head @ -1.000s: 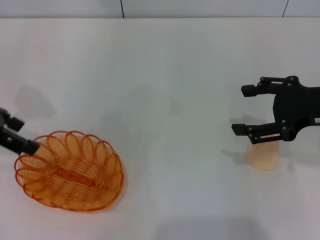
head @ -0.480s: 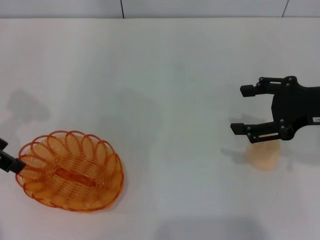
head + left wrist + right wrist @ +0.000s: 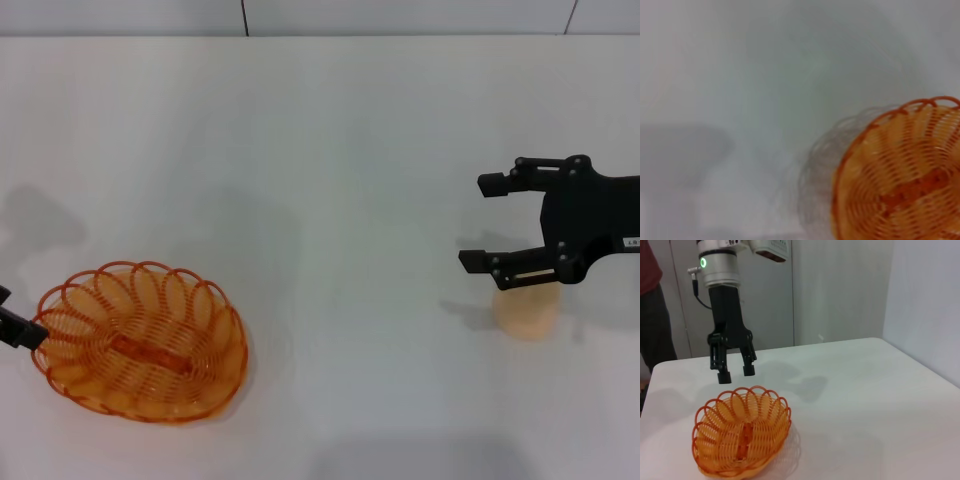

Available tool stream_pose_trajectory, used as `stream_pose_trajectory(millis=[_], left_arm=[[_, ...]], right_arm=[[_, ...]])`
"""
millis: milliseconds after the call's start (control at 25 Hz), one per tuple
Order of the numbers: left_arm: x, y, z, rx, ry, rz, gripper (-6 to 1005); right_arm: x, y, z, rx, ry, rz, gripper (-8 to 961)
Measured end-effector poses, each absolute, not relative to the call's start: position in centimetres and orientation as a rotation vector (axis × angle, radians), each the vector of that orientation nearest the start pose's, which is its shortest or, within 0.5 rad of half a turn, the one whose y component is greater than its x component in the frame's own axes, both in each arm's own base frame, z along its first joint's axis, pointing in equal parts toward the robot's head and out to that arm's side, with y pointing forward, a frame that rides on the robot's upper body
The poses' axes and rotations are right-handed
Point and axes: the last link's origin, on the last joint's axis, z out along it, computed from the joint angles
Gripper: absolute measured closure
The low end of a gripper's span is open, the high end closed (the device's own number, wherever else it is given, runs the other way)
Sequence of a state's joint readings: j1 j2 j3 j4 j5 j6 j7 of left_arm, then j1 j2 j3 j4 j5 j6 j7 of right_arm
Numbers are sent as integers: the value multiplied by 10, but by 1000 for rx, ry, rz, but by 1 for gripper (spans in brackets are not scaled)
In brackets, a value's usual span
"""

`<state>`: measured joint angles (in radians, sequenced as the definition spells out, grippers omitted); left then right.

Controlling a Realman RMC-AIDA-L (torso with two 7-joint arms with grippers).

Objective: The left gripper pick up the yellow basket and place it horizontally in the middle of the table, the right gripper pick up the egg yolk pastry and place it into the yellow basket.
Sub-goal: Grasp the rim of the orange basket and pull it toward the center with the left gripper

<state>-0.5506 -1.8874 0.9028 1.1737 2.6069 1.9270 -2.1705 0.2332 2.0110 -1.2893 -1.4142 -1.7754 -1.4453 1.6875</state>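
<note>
Carried a small white label on the black arm behind the right gripper [image 3: 495,222], its print too small to read; no other writing found.

Counted one yellow basket [image 3: 140,341], one egg yolk pastry [image 3: 527,312], two grippers, all on or over one white table [image 3: 320,150].

Lay flat and upright at about 8 o'clock on the table in the head view, that basket, with nothing inside it. Seen also from the left wrist [image 3: 900,175] and the right wrist [image 3: 741,436].

Sat at about 4 o'clock, the pastry, well apart from the basket and partly hidden under the lower finger [image 3: 485,261] of the right gripper. Held wide apart, both fingers of that gripper, gripping nothing, poised above the pastry.

Hung just above the far rim of the basket in the right wrist view, the left gripper [image 3: 733,372], fingers spread, clasping nothing, a green ring light [image 3: 703,262] glowing on the white-grey segment above. Showed only as a black tip [image 3: 14,327] at the 9 o'clock edge of the head view, beside the basket's rim.
</note>
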Motion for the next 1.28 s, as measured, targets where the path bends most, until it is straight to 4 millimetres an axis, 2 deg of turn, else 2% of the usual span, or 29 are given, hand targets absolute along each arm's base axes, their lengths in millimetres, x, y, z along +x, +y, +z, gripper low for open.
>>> stream_pose_trajectory(millis=[200, 640, 1280], left_arm=[[-291, 320, 108, -2630, -1230, 540, 164], [-293, 326, 89, -2660, -1199, 535, 206], [-295, 326, 80, -2655, -1226, 522, 266]], right_arm=[[193, 304, 38, -2810, 198, 424, 97], [192, 303, 37, -2814, 195, 434, 98], [193, 303, 38, -2811, 202, 436, 98]])
